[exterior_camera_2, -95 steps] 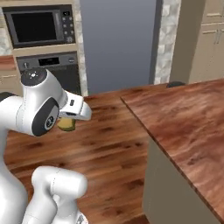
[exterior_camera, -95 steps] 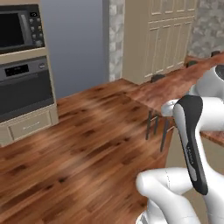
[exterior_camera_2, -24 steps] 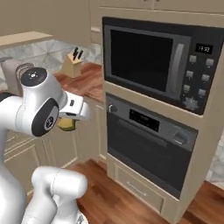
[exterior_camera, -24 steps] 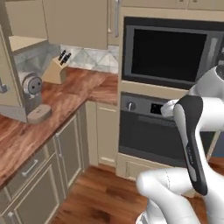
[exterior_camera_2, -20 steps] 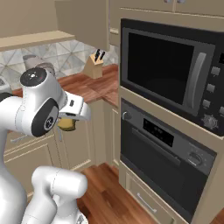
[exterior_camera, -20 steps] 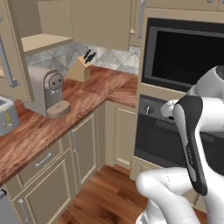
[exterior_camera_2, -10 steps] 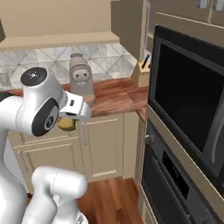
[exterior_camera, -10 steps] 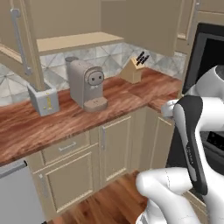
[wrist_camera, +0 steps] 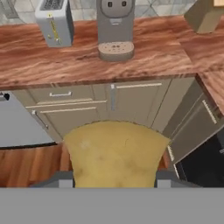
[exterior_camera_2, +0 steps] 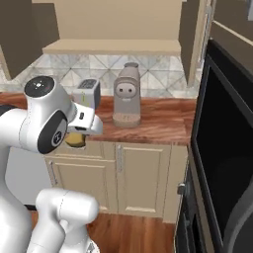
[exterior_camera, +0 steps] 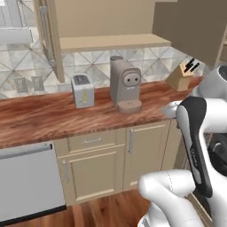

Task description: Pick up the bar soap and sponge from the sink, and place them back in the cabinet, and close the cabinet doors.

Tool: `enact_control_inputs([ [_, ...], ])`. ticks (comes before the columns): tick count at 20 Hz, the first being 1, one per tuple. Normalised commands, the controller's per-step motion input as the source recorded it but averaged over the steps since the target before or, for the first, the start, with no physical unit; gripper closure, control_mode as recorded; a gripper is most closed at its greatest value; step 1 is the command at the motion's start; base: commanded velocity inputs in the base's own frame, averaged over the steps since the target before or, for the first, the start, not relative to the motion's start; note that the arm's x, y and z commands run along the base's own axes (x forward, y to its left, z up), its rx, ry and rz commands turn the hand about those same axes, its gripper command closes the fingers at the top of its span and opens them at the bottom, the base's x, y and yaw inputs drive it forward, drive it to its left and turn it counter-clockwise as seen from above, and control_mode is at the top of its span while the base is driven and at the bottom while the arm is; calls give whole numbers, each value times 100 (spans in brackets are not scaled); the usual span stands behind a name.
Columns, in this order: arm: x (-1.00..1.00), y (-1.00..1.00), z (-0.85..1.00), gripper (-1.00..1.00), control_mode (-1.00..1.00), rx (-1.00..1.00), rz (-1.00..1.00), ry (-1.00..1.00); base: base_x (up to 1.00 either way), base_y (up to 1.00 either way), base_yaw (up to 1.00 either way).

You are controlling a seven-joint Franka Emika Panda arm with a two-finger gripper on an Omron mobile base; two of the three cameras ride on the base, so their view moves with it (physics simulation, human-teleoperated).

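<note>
- Holding the mustard-yellow blocky sponge (wrist_camera: 114, 154), the two-finger gripper (wrist_camera: 113, 180) has its jaws closed against the sponge's two sides; in the hand view the sponge sits large between the two dark finger tips (wrist_camera: 59, 180).
- In the right base view the sponge (exterior_camera_2: 75, 140) shows as a yellow block tucked under the white wrist of the arm, in front of the lower cabinet fronts.
- The sponge is carried in the air, off the reddish-brown wooden countertop (exterior_camera: 53, 115) and above its level.
- The tan wooden wall cabinet (exterior_camera: 106, 26) stands open above the countertop; its lower shelf board (exterior_camera_2: 111, 47) is exposed and bare where visible.
- One tan cabinet door (exterior_camera: 46, 37) with a vertical silver bar handle is swung outward at the left of the opening in the left base view; the second door (exterior_camera: 190, 26) is swung out at the right.
- On the countertop stand a small grey toaster (exterior_camera: 83, 90), a grey capsule coffee machine (exterior_camera: 124, 86) just right of it, and a light wooden knife block (exterior_camera: 181, 75) further right.
- Beige lower cabinet doors (exterior_camera_2: 118, 173) with silver handles sit under the countertop; a grey dishwasher front (exterior_camera: 29, 181) lies to their left.
- A black built-in microwave front (exterior_camera_2: 225, 148) fills most of the right side of the right base view.
</note>
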Motion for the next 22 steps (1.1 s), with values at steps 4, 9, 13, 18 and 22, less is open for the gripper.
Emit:
enact_control_inputs([
  [4,0,0,0,100,100,0,0,0,62,-21,33],
  [9,0,0,0,100,100,0,0,0,58,-29,24],
  [13,0,0,0,100,100,0,0,0,47,-45,11],
  [18,0,0,0,100,100,0,0,0,33,-41,1],
  [22,0,0,0,100,100,0,0,0,30,-11,-1],
])
